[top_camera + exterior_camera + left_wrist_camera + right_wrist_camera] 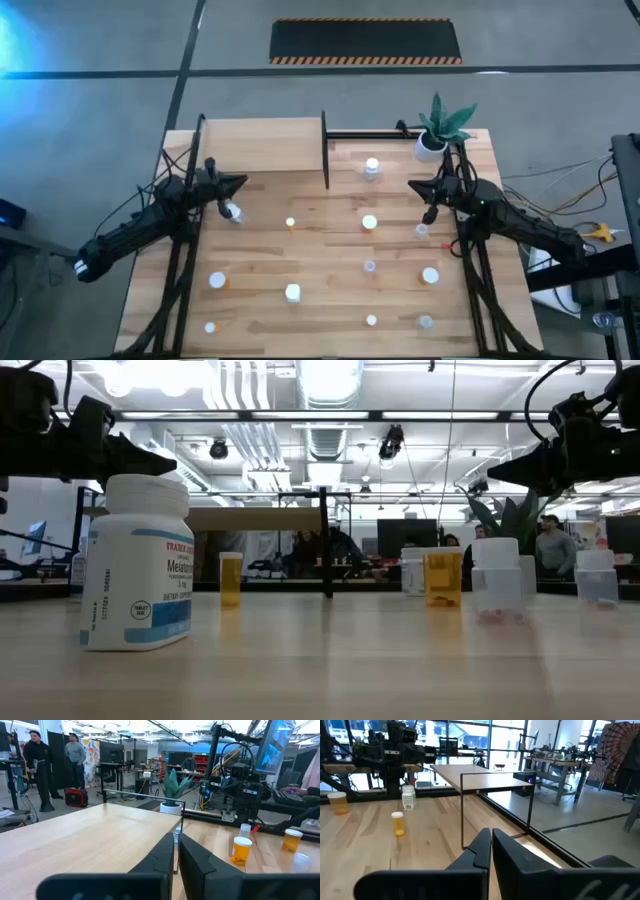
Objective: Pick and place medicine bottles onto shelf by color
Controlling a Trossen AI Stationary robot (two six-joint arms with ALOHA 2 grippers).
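Hovering at mid-left and mid-right of the overhead frame, the left gripper (pixel 236 184) and right gripper (pixel 416 186) have jaws closed, empty. Medicine bottles (pixel 369 222) dot the worktop (pixel 320 300); the shelf (pixel 262 145) sits upper-left.

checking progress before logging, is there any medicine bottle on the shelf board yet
No, in the high view the shelf board shows only bare light wood, while the medicine bottles all stand out on the planked tabletop.
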